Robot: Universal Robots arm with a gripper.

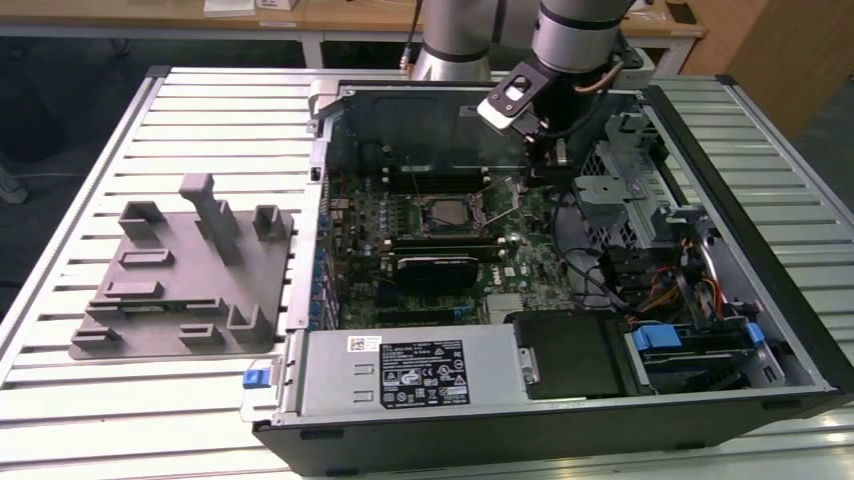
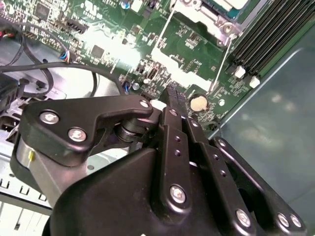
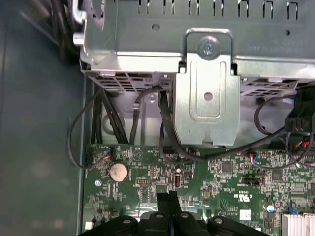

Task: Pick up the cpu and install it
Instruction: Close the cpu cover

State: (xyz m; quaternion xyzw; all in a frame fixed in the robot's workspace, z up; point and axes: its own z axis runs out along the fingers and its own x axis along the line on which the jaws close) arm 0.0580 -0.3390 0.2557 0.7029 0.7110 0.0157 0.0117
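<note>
My gripper (image 1: pixel 545 158) hangs inside the open computer case (image 1: pixel 747 190), over the motherboard's far corner at the exterior view's right of the socket (image 1: pixel 447 212). Both wrist views show its black fingers (image 2: pixel 172 98) pressed together with nothing between them, just above the green board (image 3: pixel 147 182) near a coin battery (image 3: pixel 118 170). A pale silvery-grey flat surface, apparently the cpu (image 2: pixel 224 4), lies inside the socket's metal frame. A thin metal lever (image 2: pixel 221 64) runs from the socket towards my fingertips. The grey tray (image 1: pixel 180 275) lies on the table beside the case.
Black cables (image 3: pixel 165 123) loop from the metal drive cage (image 3: pixel 206 83) down onto the board close to my fingers. The case wall (image 2: pixel 275 123) stands right beside the gripper. A power supply (image 1: pixel 400 375) and a black drive bay (image 1: pixel 574 355) fill the case's near end.
</note>
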